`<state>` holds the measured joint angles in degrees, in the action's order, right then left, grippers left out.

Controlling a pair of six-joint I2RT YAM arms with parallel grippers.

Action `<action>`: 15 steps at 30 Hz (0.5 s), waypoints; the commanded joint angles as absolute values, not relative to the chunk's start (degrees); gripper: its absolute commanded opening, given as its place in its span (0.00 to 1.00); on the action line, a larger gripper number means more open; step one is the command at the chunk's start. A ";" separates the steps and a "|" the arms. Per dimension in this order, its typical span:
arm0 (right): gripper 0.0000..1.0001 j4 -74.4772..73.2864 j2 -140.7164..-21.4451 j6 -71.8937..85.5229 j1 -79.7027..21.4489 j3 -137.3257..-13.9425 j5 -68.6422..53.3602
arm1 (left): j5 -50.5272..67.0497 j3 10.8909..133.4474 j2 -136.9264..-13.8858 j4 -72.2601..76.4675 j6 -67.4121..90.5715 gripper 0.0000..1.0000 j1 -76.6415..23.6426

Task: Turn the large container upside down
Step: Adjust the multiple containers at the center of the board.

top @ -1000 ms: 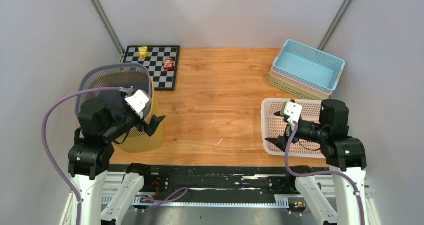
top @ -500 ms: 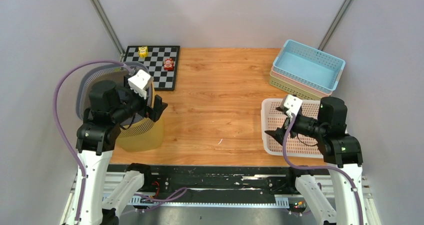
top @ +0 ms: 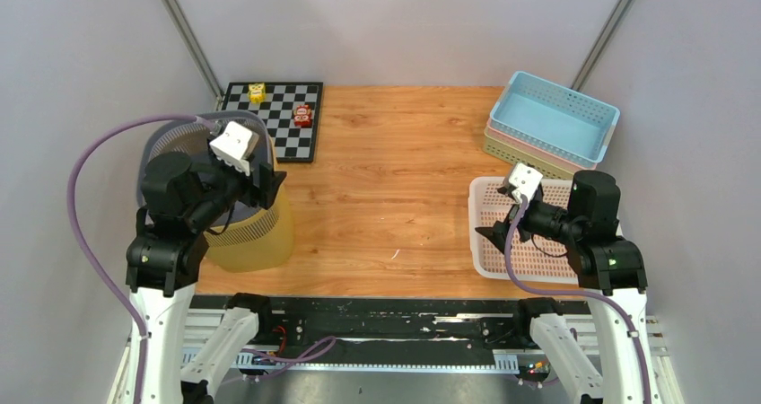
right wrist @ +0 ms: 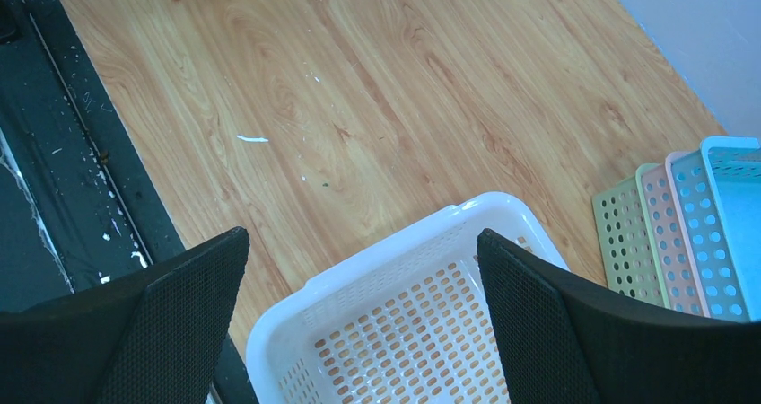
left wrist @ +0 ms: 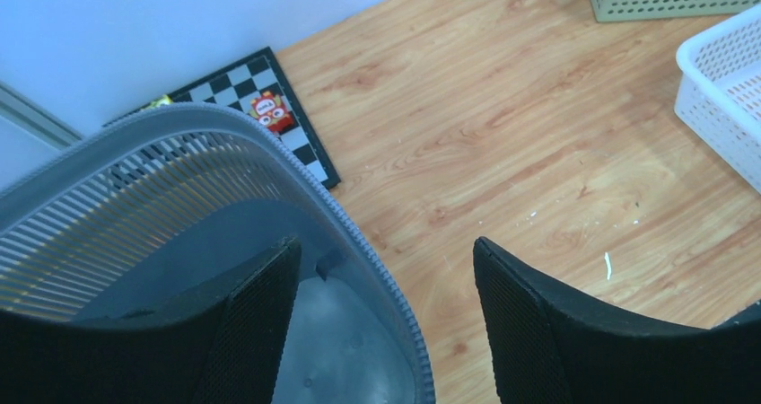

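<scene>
Large slatted grey-and-yellow plastic container (top: 256, 238) is seen upright at the wooden table's (top: 386, 171) near left corner, its rim straddled by the parted left gripper (left wrist: 384, 247). The right gripper (right wrist: 361, 233) is spread wide, empty.

Both arms share one build: white lower links and black, rounded joint housings above. The left arm (top: 166, 242) trails a long lilac cable (top: 74, 202) from wrist to base, and the right arm (top: 606, 260) has a shorter lilac lead (top: 508, 251) of the same colour. A small white boxy camera housing (top: 231, 144) sits on the left wrist, and its twin (top: 522, 181) sits on the right. The left hand (left wrist: 386, 242) and right hand (right wrist: 363, 233) each end in two broad black fingers (left wrist: 247, 323) with blunt, tapered tips. A fine dotted grip texture covers their inner faces.
</scene>
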<state>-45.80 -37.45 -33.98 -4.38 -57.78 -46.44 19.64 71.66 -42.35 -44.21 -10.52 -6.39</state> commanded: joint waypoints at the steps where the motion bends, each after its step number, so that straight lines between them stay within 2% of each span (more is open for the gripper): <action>1: 0.99 -44.75 -37.70 -32.68 -4.91 -56.86 -45.93 | 17.92 73.75 -42.07 -44.10 -10.15 0.71 -5.91; 15: 0.99 -44.42 -37.62 -32.47 -5.17 -56.12 -45.70 | 17.05 76.70 -46.16 -52.23 -12.79 0.66 -5.90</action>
